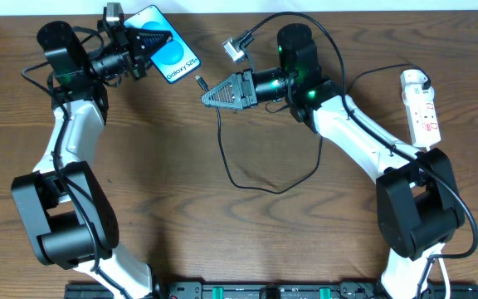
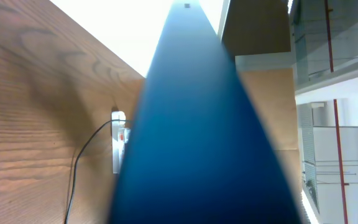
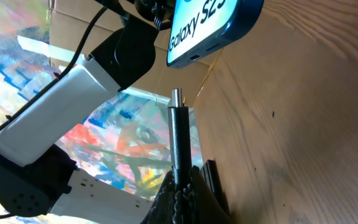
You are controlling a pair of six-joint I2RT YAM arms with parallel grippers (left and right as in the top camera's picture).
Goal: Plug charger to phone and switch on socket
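My left gripper (image 1: 158,39) is shut on the phone (image 1: 175,56), whose blue screen reads "Galaxy S25+", at the table's far left-centre. In the left wrist view the phone (image 2: 204,143) is a blurred blue shape filling the middle and hiding the fingers. My right gripper (image 1: 208,95) is shut on the charger (image 1: 222,141) just behind its small plug (image 1: 199,81). The right wrist view shows the plug (image 3: 176,99) standing out of the shut gripper (image 3: 182,183), pointing at the phone's (image 3: 213,25) bottom edge, a short gap away. The socket (image 1: 421,104), a white power strip, lies at the far right.
The charger's black cable loops across the middle of the wooden table (image 1: 264,188) and back under the right arm. The left arm's white link (image 3: 73,106) stands behind the phone in the right wrist view. Far off in the left wrist view are the socket (image 2: 118,146) and cable (image 2: 78,162).
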